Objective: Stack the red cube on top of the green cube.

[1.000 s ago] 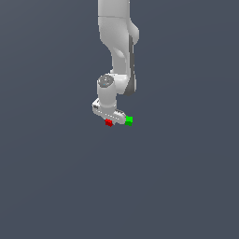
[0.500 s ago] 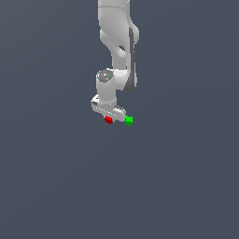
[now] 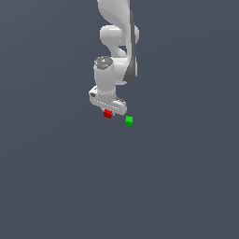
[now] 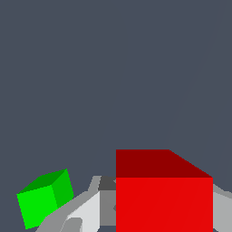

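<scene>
Between the fingers of the hand [image 3: 108, 112] sits the red cube [image 3: 108, 113], clamped there and large at the bottom of the wrist view, so the pick looks done while the stacking itself is left. At about four o'clock from the red cube in the exterior view, near but not touching, the green cube [image 3: 129, 120] rests alone on the desk [image 3: 56, 177] with nothing on top of it. Above, the white arm [image 3: 116, 42] hangs almost straight down, its wrist pointing the hand at the desk.
</scene>
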You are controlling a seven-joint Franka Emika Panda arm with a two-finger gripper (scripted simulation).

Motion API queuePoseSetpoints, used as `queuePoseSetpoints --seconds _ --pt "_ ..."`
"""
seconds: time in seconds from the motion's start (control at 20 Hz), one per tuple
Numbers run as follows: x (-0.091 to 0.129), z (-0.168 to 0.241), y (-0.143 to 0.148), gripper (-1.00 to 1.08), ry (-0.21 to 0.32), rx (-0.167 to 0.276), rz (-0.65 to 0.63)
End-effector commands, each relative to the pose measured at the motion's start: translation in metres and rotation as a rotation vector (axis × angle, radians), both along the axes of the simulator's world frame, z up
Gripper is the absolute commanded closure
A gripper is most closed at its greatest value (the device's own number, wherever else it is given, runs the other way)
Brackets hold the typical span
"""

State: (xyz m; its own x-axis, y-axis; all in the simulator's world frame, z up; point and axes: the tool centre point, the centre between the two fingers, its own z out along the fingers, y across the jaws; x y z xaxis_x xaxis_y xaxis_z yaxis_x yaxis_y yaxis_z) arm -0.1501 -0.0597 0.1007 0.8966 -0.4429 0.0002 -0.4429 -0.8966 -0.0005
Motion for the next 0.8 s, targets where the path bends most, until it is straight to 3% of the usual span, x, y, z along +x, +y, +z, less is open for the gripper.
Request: queuePoseSetpoints --seconds 0.0,0.45,0.75 --pt "0.000 0.010 0.000 1.08 0.001 0.000 0.000" --pt "0.001 0.017 0.001 1.08 0.000 -0.001 0.000" --pt "-0.001 0.007 0.022 1.08 0.000 0.000 0.000"
